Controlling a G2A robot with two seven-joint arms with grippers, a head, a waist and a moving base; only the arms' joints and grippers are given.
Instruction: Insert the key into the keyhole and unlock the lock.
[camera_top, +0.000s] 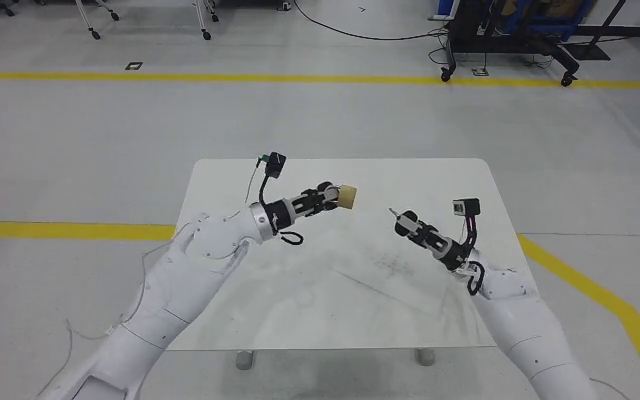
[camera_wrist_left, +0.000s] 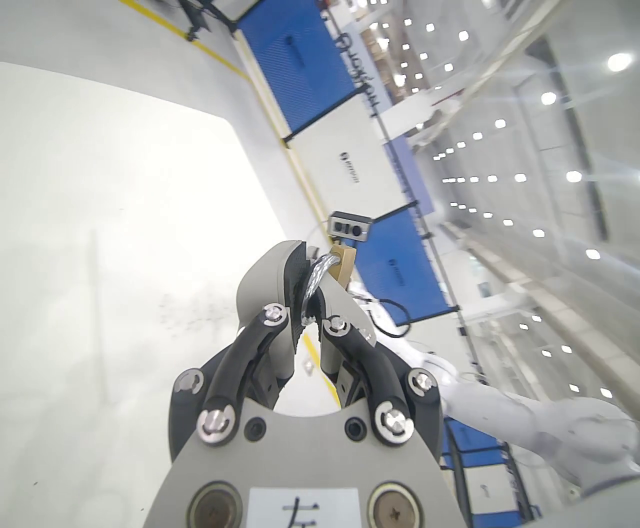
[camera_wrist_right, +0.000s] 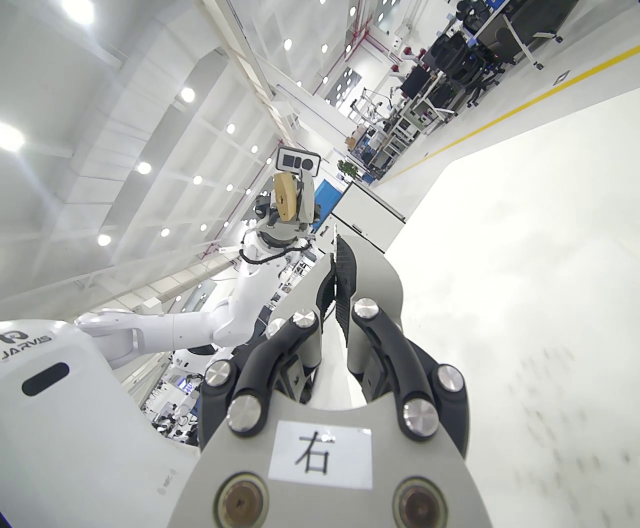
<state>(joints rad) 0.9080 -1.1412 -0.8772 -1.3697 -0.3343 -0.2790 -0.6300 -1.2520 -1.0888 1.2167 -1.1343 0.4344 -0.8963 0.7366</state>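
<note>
A: Lock, where?

B: Lock (camera_top: 347, 196) is up off the table (camera_top: 440, 300), just right of centre in the top view. Left gripper (camera_top: 328, 198) is clamped on the shackle (camera_wrist_left: 314, 282), and the brass body pokes out past the fingertips.

A: Key?

B: Key (camera_top: 392, 212) is in the right gripper (camera_top: 405, 222), right of centre in the top view. The fingers are pinched tight on it. Only a thin blade sticks out past the tips, aimed roughly at the lock.

A: Are they touching?

B: No. There's a plain gap between the blade tip and the lock body in the top view. In the right wrist view the lock sits upper centre, well apart from the fingertips, with an end face turned this way.

A: Can you see the keyhole?

B: Too small to tell.

A: Progress?

B: Both pickups look done. Lock and key are held in the air, facing each other. Aligning, inserting, turning and popping the shackle are all left to do. The shackle looks seated in the body, so I'd call it locked. That puts the task at roughly early-middle.
</note>
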